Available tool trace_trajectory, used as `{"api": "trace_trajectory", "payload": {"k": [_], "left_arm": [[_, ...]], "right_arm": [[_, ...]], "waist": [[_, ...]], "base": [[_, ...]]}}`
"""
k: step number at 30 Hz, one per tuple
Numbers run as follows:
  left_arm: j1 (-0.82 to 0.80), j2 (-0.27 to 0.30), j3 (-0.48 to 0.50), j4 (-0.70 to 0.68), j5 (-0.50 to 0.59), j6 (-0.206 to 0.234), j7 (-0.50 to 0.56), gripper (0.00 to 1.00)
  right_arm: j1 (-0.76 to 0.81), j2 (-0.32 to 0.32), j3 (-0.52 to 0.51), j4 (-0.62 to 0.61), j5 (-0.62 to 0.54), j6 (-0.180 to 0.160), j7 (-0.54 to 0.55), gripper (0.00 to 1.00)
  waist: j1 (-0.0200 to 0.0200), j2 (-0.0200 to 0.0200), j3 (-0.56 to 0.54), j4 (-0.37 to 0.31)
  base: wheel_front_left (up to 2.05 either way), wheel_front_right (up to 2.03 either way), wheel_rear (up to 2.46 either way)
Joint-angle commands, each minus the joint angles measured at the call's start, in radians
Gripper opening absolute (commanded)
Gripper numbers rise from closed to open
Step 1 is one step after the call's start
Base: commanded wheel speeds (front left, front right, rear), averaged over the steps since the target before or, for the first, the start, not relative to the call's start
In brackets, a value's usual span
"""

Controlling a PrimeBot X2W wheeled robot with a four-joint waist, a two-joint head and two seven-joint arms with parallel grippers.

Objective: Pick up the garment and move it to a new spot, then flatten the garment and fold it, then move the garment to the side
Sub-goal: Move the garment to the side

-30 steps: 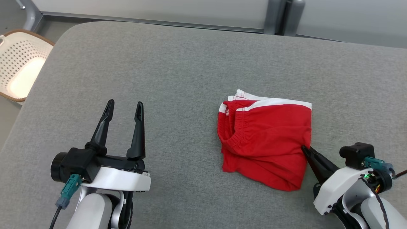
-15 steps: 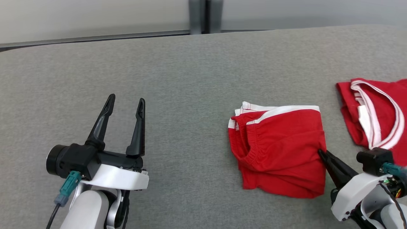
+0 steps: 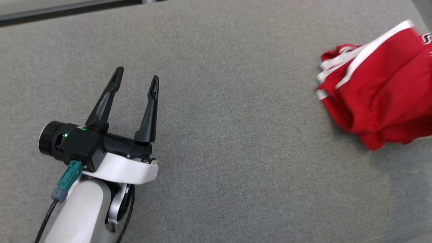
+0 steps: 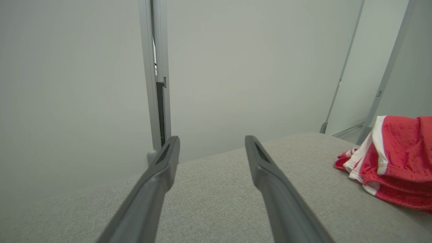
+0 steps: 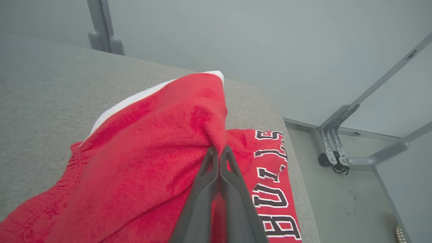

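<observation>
Test lab, padded grey table [image 3: 236, 152], bare partition walls [image 4: 236, 67]

Red garment [image 3: 381, 101] blurred, cut by right edge, lettered jersey [image 5: 273, 182] partly under it, print cropped

Soft matt red cloth garment [image 5: 145, 152], rough grey woven-fabric tabletop [image 3: 216, 135].

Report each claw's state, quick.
Left claw: open, holding nothing.
Right claw: shut on the red fabric shorts with white trim.
</observation>
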Motion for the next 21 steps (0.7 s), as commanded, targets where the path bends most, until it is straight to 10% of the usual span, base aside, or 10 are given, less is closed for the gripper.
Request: {"api": "trace_trajectory", "payload": {"k": [1,13,15,16,21], "left_arm": [[-0.020,0.007,0.001,-0.005,0.007,-0.002,0.001,1.00],[-0.094,0.020,-0.024,-0.013,0.027,-0.014,0.018,1.00],[-0.088,0.022,-0.020,-0.010,0.025,-0.008,0.017,1.00],[-0.082,0.024,-0.017,-0.008,0.021,-0.006,0.017,1.00],[-0.044,0.032,0.001,0.007,0.001,0.006,0.008,1.00]], "right_arm": [[-0.019,-0.004,-0.009,0.010,0.017,-0.002,-0.014,0.00],[-0.084,0.015,-0.077,0.351,0.158,-0.002,-0.129,0.00],[-0.089,0.032,-0.065,0.379,0.172,-0.002,-0.158,0.88],[-0.091,0.037,-0.063,0.395,0.169,-0.002,-0.179,1.00],[-0.058,0.067,-0.072,0.447,0.164,-0.002,-0.295,1.00]], "waist": [[0.0000,0.0000,0.043,0.000],[0.0000,0.0000,0.153,0.034],[0.0000,0.0000,0.148,0.024],[0.0000,0.0000,0.143,0.020],[0.0000,0.0000,0.090,0.001]], "base": [[0.00,0.00,0.00],[0.00,0.00,0.00],[0.00,0.00,0.00],[0.00,0.00,0.00],[0.00,0.00,0.00]]}}
